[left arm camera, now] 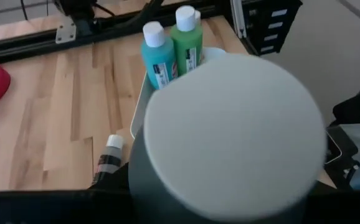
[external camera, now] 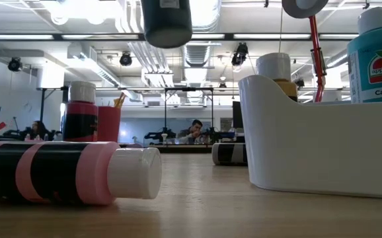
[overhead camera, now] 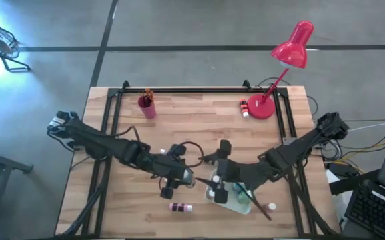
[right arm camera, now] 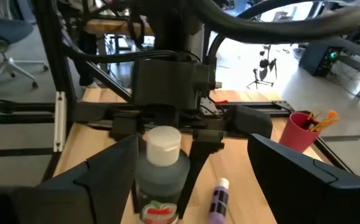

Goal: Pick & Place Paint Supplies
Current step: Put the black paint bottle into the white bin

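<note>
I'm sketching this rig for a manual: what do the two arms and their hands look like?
Both arms are dark, nearly black, built of slim jointed segments ending in boxy wrist blocks. The left hand and right hand each carry two flat, dark, wedge-shaped fingers with angular edges. Black cables loop off the wrists near the table's middle. No markings or labels are legible on the arms.

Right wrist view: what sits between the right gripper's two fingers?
A grey white-capped bottle stands upright between the open right gripper's fingers, held by the left gripper behind it.
</note>
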